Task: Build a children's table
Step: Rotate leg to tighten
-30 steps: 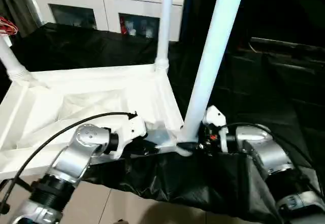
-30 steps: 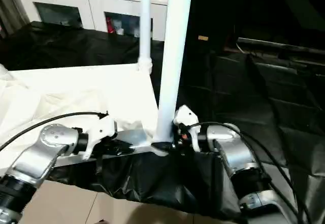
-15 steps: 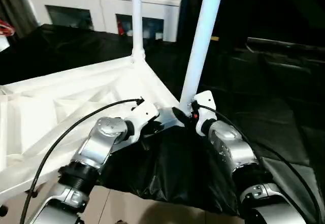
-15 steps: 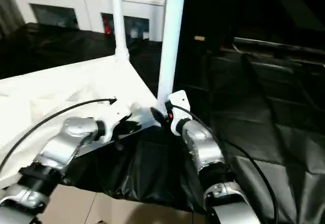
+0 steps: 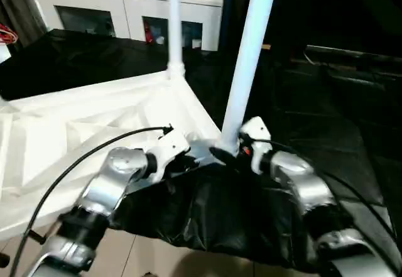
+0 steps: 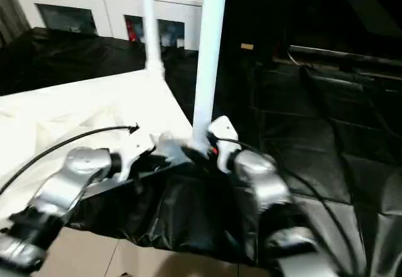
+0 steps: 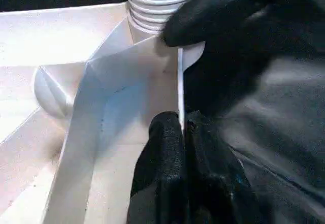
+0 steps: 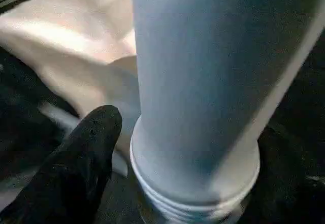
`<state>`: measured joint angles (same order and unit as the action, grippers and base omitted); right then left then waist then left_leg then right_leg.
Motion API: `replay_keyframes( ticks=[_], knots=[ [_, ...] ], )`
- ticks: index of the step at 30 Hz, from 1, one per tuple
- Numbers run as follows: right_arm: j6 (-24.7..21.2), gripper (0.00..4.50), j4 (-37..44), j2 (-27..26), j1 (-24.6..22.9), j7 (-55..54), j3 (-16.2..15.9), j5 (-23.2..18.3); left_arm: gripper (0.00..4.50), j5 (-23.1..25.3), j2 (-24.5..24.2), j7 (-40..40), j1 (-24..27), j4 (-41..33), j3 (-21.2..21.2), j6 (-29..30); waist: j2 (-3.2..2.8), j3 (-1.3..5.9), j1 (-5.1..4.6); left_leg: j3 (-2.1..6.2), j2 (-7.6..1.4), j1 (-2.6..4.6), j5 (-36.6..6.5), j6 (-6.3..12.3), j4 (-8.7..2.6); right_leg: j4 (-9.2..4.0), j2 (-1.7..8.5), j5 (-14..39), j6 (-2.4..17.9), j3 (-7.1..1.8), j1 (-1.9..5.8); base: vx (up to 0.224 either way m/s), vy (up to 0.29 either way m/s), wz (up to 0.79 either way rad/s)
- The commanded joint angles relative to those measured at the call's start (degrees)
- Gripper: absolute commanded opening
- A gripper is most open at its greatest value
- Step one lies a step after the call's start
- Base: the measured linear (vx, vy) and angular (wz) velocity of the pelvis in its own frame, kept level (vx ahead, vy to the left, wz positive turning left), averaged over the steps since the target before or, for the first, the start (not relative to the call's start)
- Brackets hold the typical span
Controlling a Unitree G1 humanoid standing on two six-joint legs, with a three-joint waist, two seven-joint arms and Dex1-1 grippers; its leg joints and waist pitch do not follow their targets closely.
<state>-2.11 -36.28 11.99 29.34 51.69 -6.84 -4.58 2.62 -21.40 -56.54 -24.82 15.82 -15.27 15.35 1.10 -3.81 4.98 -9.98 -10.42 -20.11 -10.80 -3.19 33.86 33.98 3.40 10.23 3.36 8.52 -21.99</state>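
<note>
On black sheeting (image 5: 326, 107) lies the tabletop (image 5: 81, 132), ribbed underside up, two legs upright at its corners — near leg (image 5: 248, 57) and far leg (image 5: 174, 22). Left gripper (image 7: 181, 125) pinches the tabletop's thin edge wall by the near corner socket. Right gripper (image 8: 177, 148) straddles the near leg's threaded base — fingers (image 8: 84, 158) around it, tightness unclear. White cabinet (image 5: 119, 13) stands behind.

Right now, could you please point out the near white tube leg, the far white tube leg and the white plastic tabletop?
Near white tube leg (image 5: 246, 70), left eye view, mid-shaft.
Far white tube leg (image 5: 174, 19), left eye view, shaft.
White plastic tabletop (image 5: 81, 110), left eye view, ribbed underside.
</note>
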Motion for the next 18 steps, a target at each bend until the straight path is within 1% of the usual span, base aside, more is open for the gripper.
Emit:
replay_keyframes(
  ticks=[1,3,4,5,6,7,10,12,13,16,18],
  knots=[
    [-0.2,3.83,2.9,-0.2,0.1,5.9,-2.6,-1.3,0.00,-3.1,1.0,-1.8,-0.5,-2.8,-0.8,-2.7,0.14,4.11,-0.02,1.25,-3.84,0.06,-8.1,4.68,-3.51,-4.56,6.63,16.5,6.4,-5.03,3.18,0.000,0.000,0.00],
    [-0.4,3.83,3.8,1.1,-0.3,8.5,-3.2,-1.5,0.00,-3.4,0.4,-2.6,-0.2,-3.3,-0.9,-2.6,0.12,4.00,0.15,1.19,-3.81,0.28,-8.8,4.52,-3.47,-4.92,6.65,18.6,6.2,-4.95,3.05,0.000,0.000,0.00],
    [-0.9,3.83,5.2,2.9,-0.9,12.2,-4.1,-2.0,0.00,-3.9,-0.6,-4.3,0.3,-4.1,-1.1,-2.5,0.17,3.93,0.15,1.25,-3.82,0.36,-9.1,4.27,-3.54,-5.00,6.57,19.6,5.9,-4.86,3.04,0.000,0.000,0.00],
    [-1.0,3.83,5.8,3.8,-1.2,13.9,-4.6,-2.2,0.00,-4.2,-1.2,-5.1,0.6,-4.6,-1.1,-2.4,0.11,3.97,0.26,1.28,-3.83,0.31,-9.1,4.26,-3.50,-4.96,6.64,19.8,5.8,-4.87,3.13,0.000,0.000,0.00],
    [-1.4,3.65,6.3,4.5,-1.4,15.4,-5.1,-2.4,0.00,-4.4,-1.8,-6.2,1.0,-5.3,-1.2,-2.2,0.19,3.97,0.28,1.31,-3.90,0.23,-9.1,4.40,-3.52,-4.86,6.55,19.7,5.6,-4.87,3.17,0.000,0.000,0.00],
    [-1.8,3.47,6.7,5.1,-1.6,16.6,-5.4,-2.6,0.00,-4.6,-2.3,-7.0,1.3,-5.8,-1.2,-2.0,0.14,3.98,0.25,1.30,-3.94,0.26,-9.2,4.55,-3.52,-4.90,6.52,19.6,5.6,-4.85,3.06,0.000,0.000,0.00],
    [-2.9,3.44,8.0,6.0,-2.2,18.7,-6.0,-3.2,0.00,-4.9,-3.3,-8.6,1.8,-6.6,-1.3,-1.5,0.18,3.99,0.27,1.31,-3.86,0.22,-9.0,4.50,-3.51,-4.88,6.50,19.4,5.9,-4.84,3.03,0.000,0.000,0.00],
    [-3.9,3.19,9.2,6.5,-2.7,20.0,-6.3,-3.6,0.00,-5.4,-4.1,-10.0,2.3,-7.4,-1.6,-1.2,0.21,4.00,0.32,1.32,-3.81,0.20,-9.0,4.33,-3.49,-4.98,6.57,20.2,5.6,-4.83,3.11,0.000,0.000,0.00],
    [-4.2,3.11,9.7,6.5,-3.0,20.4,-6.4,-3.6,0.00,-5.6,-4.3,-10.3,2.4,-7.7,-1.7,-1.2,0.13,4.01,0.34,1.36,-3.86,0.26,-9.0,4.28,-3.52,-4.98,6.56,20.3,5.6,-4.80,3.07,0.000,0.000,0.00],
    [-4.6,2.84,10.7,6.8,-3.7,21.2,-7.2,-3.3,0.00,-5.4,-4.2,-9.7,2.6,-7.8,-1.6,-1.2,0.19,4.02,0.31,1.34,-3.85,0.26,-8.8,4.24,-3.51,-4.92,6.45,19.7,5.6,-4.80,2.99,0.000,0.000,0.00],
    [-5.1,2.77,11.4,6.4,-4.2,20.5,-7.4,-3.6,0.00,-5.0,-3.6,-8.2,2.2,-7.1,-1.3,-1.3,0.22,3.99,0.32,1.33,-3.78,0.26,-8.9,4.12,-3.50,-5.01,6.47,20.0,5.6,-4.78,3.01,0.000,0.000,0.00]
  ],
)
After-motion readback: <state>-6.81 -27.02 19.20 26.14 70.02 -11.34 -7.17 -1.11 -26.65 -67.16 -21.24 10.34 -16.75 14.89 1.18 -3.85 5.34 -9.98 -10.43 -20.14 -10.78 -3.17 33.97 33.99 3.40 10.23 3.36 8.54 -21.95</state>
